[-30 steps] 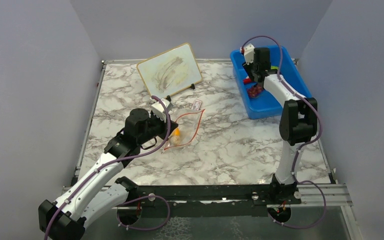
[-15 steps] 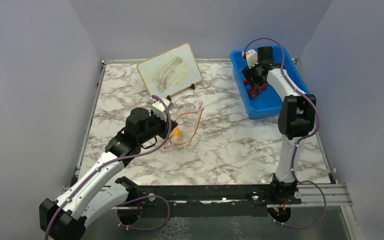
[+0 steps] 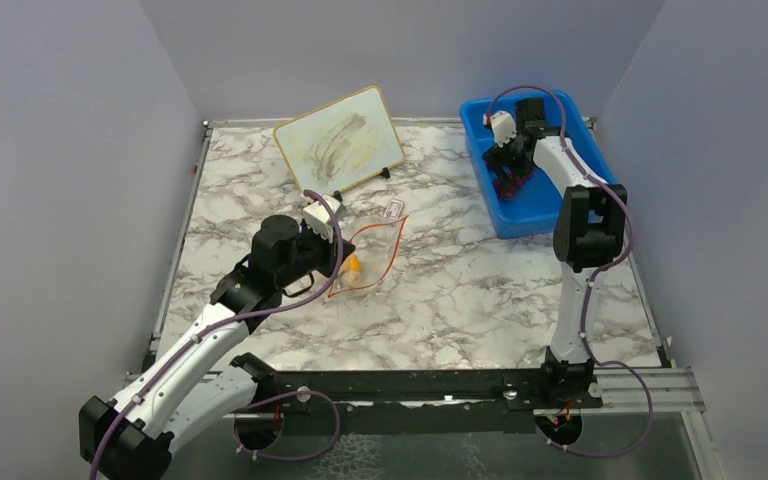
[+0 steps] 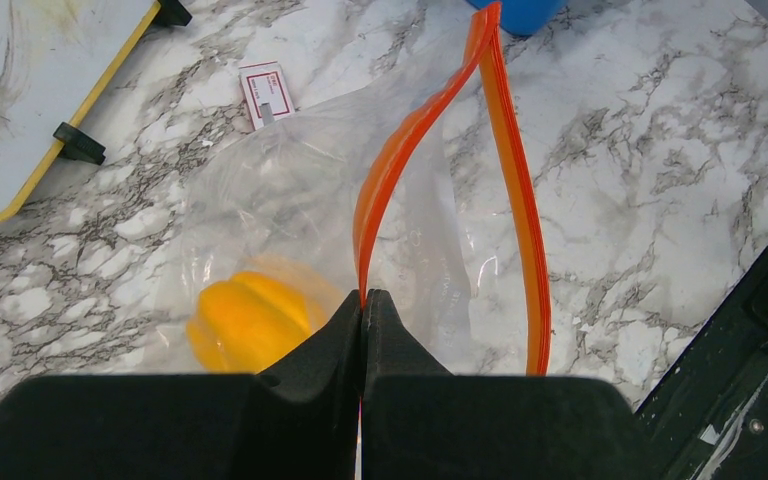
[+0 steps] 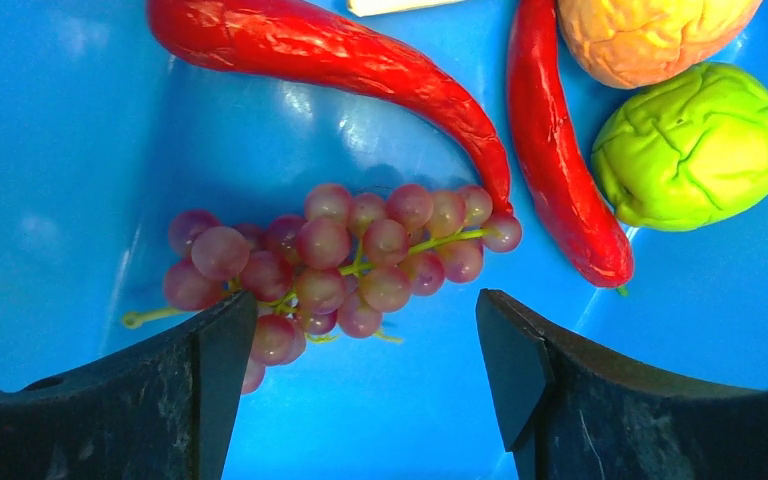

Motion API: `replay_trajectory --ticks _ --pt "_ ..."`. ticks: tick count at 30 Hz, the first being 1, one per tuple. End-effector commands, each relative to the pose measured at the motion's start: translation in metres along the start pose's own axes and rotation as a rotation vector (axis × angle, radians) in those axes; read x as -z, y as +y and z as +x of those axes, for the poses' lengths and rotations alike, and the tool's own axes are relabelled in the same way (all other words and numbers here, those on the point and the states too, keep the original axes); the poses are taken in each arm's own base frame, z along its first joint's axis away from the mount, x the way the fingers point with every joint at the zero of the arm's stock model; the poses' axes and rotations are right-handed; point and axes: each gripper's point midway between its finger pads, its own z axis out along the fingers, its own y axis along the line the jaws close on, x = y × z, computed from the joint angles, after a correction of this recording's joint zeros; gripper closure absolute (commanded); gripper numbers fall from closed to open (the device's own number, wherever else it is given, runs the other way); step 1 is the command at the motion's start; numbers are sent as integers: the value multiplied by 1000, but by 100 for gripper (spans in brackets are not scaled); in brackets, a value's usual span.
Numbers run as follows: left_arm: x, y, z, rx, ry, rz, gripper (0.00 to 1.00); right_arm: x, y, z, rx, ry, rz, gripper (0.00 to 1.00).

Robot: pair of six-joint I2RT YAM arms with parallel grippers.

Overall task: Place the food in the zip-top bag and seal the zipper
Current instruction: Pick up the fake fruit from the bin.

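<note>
Just below right gripper [image 5: 365, 305], grape bunch [image 5: 350, 255]

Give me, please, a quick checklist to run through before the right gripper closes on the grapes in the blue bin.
1. Jaws of the right gripper open: ok, wide.
2. The grape bunch between its fingers: not yet, though its left end meets the left finger.
3. The curved red chili clear of the bunch: not ok, its tip touches the grapes.
4. The left gripper shut on the zipper: ok.
5. The zip-top bag mouth open: ok, the strip's two sides stand apart.
6. Low enough to grasp: cannot tell.
</note>
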Motion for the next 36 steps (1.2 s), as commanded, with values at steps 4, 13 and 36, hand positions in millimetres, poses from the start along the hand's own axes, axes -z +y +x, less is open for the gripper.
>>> replay_trajectory --ticks 4,13,36 --pt "-2 5 -4 -13 -22 -19 100 -34 11 20 41 57 -69 21" --pt "-2 6 -3 -12 -19 -21 100 -55 9 27 26 64 -82 38" --pt "-1 6 -6 -7 -29 -23 100 7 -24 -26 -104 -112 -8 95"
